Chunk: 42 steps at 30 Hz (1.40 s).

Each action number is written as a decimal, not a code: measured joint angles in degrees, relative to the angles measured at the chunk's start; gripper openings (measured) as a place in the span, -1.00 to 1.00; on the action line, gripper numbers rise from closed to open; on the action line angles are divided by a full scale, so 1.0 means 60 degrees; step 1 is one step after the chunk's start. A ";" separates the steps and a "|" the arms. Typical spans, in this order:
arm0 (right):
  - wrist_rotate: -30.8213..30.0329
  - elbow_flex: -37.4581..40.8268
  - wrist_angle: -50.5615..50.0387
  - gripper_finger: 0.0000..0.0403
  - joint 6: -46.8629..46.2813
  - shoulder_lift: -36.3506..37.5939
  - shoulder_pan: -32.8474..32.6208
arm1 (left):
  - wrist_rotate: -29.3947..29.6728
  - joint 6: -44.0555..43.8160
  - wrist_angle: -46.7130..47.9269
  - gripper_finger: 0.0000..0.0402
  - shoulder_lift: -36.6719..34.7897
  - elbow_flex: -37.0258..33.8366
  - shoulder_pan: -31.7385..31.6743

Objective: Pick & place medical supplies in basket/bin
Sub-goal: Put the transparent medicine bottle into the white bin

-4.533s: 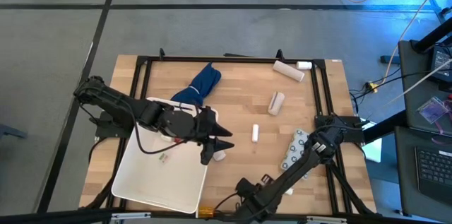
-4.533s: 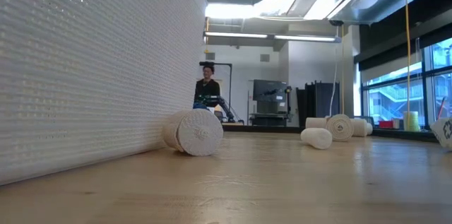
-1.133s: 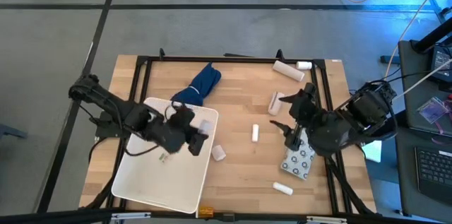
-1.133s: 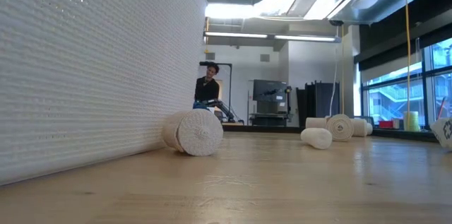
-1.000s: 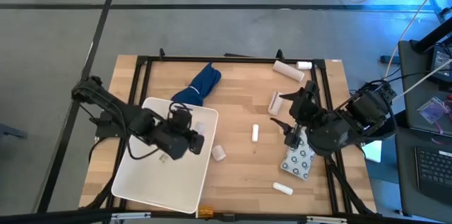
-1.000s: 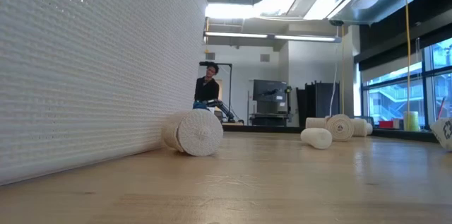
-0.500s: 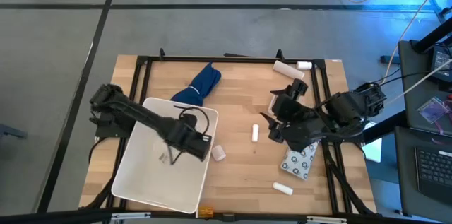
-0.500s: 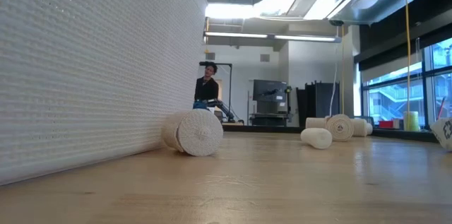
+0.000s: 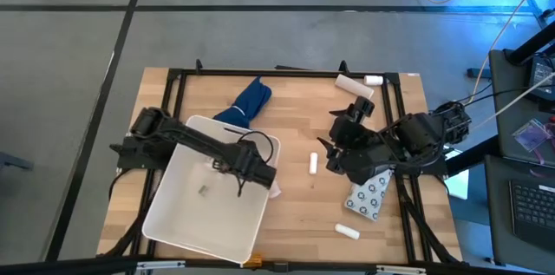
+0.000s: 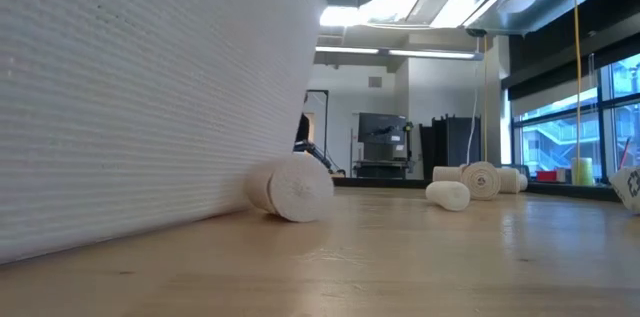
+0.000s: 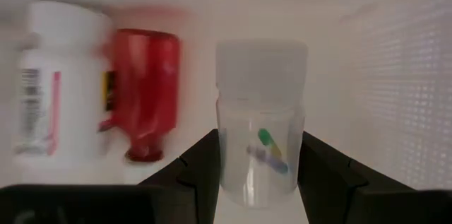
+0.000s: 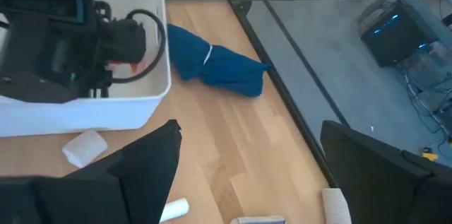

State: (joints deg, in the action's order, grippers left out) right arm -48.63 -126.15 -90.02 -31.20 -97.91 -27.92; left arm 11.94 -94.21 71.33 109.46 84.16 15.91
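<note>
Left gripper [image 11: 258,181] clamped on clear vial [image 11: 260,121] inside bin [image 9: 173,223]; light, slick, rigid, so grip mid-body. Right gripper [image 12: 247,174] fingers apart above surface [image 9: 295,214] centre, holding nothing.

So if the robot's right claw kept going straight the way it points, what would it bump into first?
Probably the blue cloth: it lies straight ahead between the open fingers of the right gripper, with only bare table before it. The white tub sits off to one side. Depth is hard to judge.

2 black jointed arms [image 9: 186,139] — each trailing looped black cable — end in broad, dark 2-finger grippers [image 12: 247,160].
</note>
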 joint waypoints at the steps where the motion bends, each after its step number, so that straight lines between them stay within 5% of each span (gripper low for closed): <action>1: 0.0117 0.0000 0.0000 0.68 0.0000 0.0000 0.0000 | 0.0015 0.0099 -0.0103 -0.28 0.0040 -0.0012 -0.0027; 31: 0.0125 -0.0002 0.0028 0.68 0.0000 0.0000 0.0004 | 0.0581 0.0407 0.0292 -0.27 0.0125 -0.0095 -0.0046; 42: 0.0244 -0.0004 0.0033 0.68 0.0001 0.0003 0.0004 | 0.0277 0.0596 0.0365 0.04 0.0121 -0.0095 -0.0046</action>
State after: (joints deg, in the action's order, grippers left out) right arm -47.16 -126.17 -89.82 -31.19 -97.89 -27.90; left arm 13.60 -90.63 73.52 110.19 83.59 15.64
